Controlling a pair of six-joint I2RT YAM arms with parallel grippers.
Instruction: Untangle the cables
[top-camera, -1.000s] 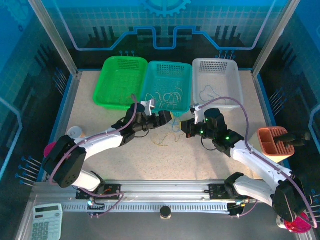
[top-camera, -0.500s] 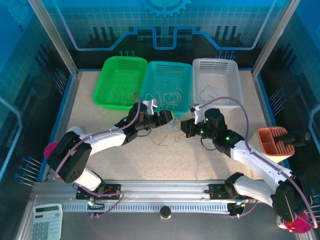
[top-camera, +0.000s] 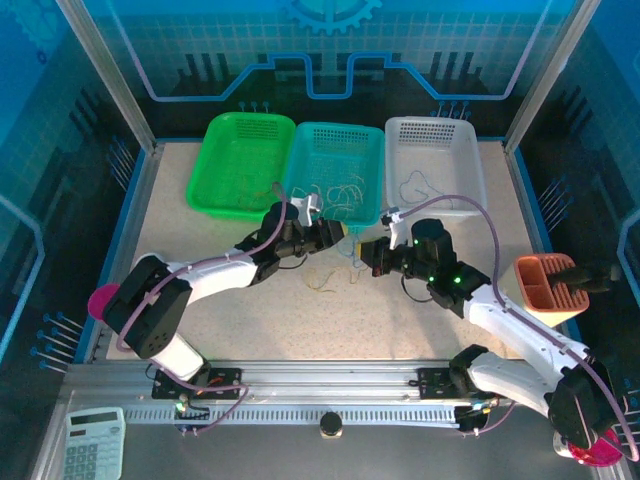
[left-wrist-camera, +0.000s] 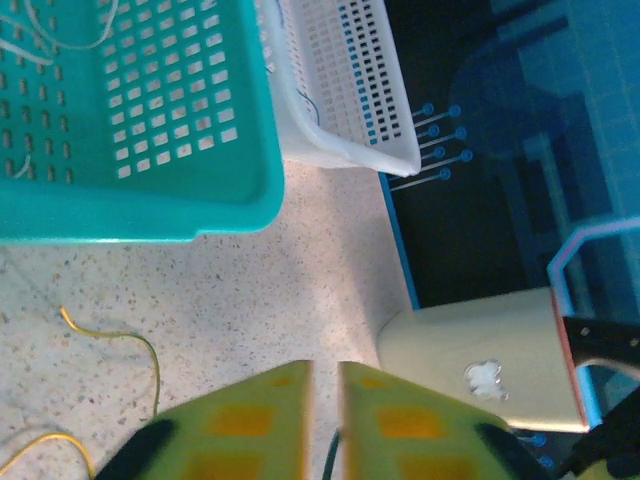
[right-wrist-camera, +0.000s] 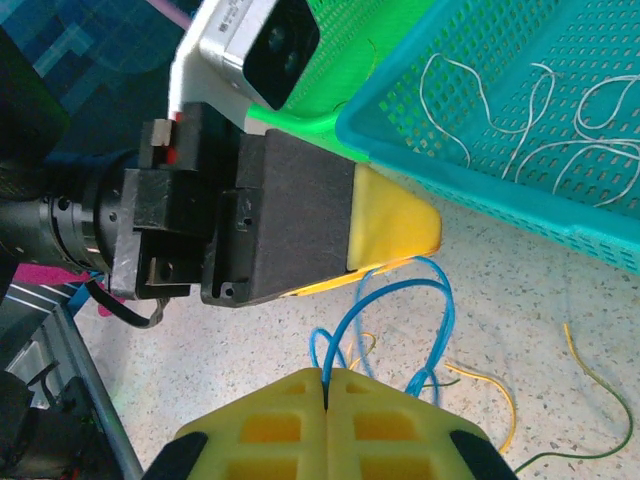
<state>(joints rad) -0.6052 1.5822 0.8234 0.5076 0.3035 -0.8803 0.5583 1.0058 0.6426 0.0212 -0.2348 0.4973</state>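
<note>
Green perforated plastic basket (top-camera: 243, 165), far left: a few thin yellowish cables lie in it.

Left gripper (top-camera: 343, 232): the yellow-padded fingers (left-wrist-camera: 250, 420) stand nearly together, with only a narrow slit between them. A dark strand sits in that slit. In the right wrist view, the thin flexible blue cable (right-wrist-camera: 447, 290) runs out from under the tip of this gripper (right-wrist-camera: 415, 232). Judged state: closing on the blue cable.

Teal perforated plastic basket (top-camera: 335, 150), centre: it holds a loose heap of whitish cables (right-wrist-camera: 560, 150). On the speckled tabletop (top-camera: 250, 320) just in front of it lie yellow-tan cables (left-wrist-camera: 150, 350), apart from both grippers.

Blue cable (top-camera: 352, 255): it hangs in slack loops between the two grippers, above the tabletop.

Right gripper (right-wrist-camera: 327, 378): its pads are pressed flat together, and the blue cable enters the seam.

White perforated plastic basket (top-camera: 435, 150), right: at least one dark cable lies inside.

Handling: the cables appear very light, limp and springy, with no stiffness to push against.
- They are likely to slip from smooth pads.
- Grip near a free end or at a crossing, with full pad contact.
- Draw apart slowly, because a sharp pull could tighten a knot or drag neighbouring strands.
</note>
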